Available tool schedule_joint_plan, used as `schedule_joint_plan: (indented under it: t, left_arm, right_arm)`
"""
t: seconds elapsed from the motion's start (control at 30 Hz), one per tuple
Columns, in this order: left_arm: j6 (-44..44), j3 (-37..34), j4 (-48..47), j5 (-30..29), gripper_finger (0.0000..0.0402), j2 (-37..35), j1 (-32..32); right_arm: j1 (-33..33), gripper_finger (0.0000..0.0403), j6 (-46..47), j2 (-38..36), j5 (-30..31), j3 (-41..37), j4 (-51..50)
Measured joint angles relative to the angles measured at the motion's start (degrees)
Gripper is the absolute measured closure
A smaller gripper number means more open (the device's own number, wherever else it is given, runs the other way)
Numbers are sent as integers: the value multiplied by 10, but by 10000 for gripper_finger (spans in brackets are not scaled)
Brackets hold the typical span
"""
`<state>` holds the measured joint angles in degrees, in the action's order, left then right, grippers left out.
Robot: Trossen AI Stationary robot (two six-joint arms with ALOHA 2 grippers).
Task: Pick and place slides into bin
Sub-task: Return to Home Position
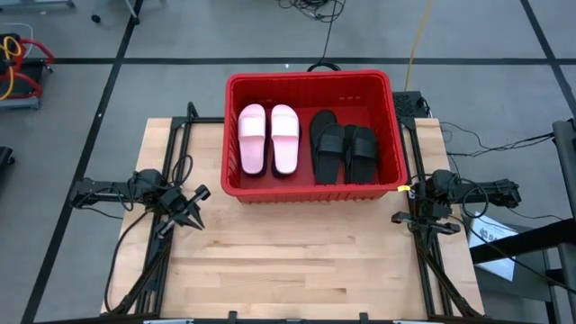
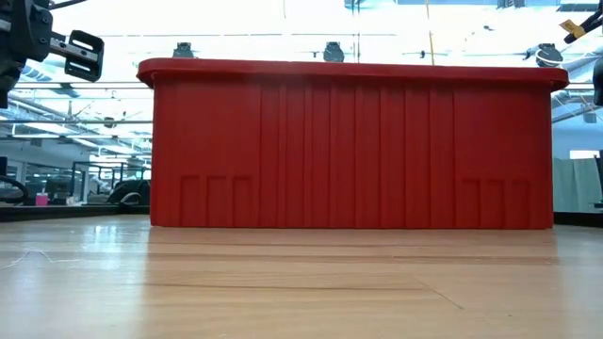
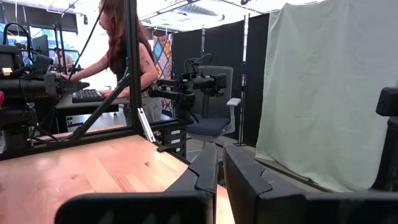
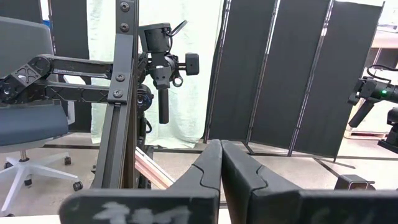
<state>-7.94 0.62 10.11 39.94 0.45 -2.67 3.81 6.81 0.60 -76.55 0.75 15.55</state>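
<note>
The red bin stands at the table's far middle; its near wall fills the low view. Inside it, a pale pink pair of slides lies at the left and a black pair at the right, soles down on the bin's floor. My left gripper waits shut and empty over the table's left side, clear of the bin; its own view shows the fingers together. My right gripper waits shut and empty at the table's right edge.
Bare wooden tabletop lies between the bin and the near edge. Black frame rails run along both sides of the table. A person stands at a desk beyond the table, with a chair and screens in the room.
</note>
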Motion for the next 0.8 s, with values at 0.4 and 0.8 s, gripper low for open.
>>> schedule_joint_plan:
  t: [0.4, 0.8]
  left_arm:
    - [0, 0, 0, 0, 397, 0, 0]
    - [0, 0, 0, 0, 376, 0, 0]
  right_arm:
    - [0, 403, 0, 0, 0, 0, 0]
    - [0, 403, 0, 0, 0, 0, 0]
